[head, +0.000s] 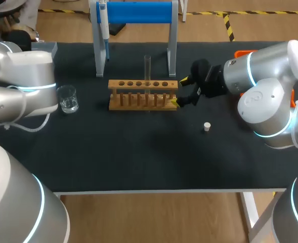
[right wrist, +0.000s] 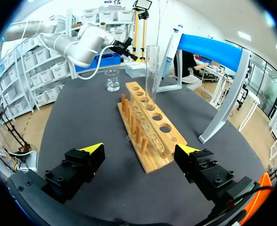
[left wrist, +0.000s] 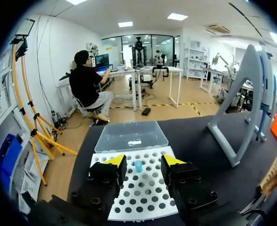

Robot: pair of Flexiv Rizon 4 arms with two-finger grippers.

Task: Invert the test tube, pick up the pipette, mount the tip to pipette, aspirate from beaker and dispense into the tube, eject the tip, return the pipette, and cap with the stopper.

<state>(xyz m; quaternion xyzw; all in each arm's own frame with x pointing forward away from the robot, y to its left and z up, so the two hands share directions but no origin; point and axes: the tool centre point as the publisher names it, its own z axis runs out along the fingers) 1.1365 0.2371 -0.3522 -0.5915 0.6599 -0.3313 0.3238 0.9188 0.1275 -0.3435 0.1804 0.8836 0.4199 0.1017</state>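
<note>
- My right hand (right wrist: pixel 140 150) hung wide open, yellow tips far apart, with nothing in its grip.
- The near end of the wooden rack (right wrist: pixel 147 125) sat right between its fingers, with a gap showing only on the left.
- And there was the test tube (right wrist: pixel 151 70), ahead of that hand, standing upright in the rack's third hole counted from the hand's end.
- Further ahead, past the rack's far end, the glass beaker (right wrist: pixel 112 80) stood on the dark surface (right wrist: pixel 82 117).
- Ahead too, beyond the tube, the pipette (right wrist: pixel 169 47) hung on the stand (right wrist: pixel 209 49) with the blue bar.
- The stopper (head: pixel 207 126) lay alone on the surface, near the right hand and off to its side, touching nothing.
- Over to my left hand (left wrist: pixel 144 162): it was open as well, fingers parted and holding nothing.
- It hovered over the white tip box (left wrist: pixel 138 197) with its rows of holes.
- A single blue tip (left wrist: pixel 138 165) sat in the box and showed between the fingers; neither finger touched it.
- The box's clear lid (left wrist: pixel 131 136) lay open just ahead of the left hand.
- From that hand, the stand stood off to one side, and only the rack's end peeked in beyond it, well apart.
</note>
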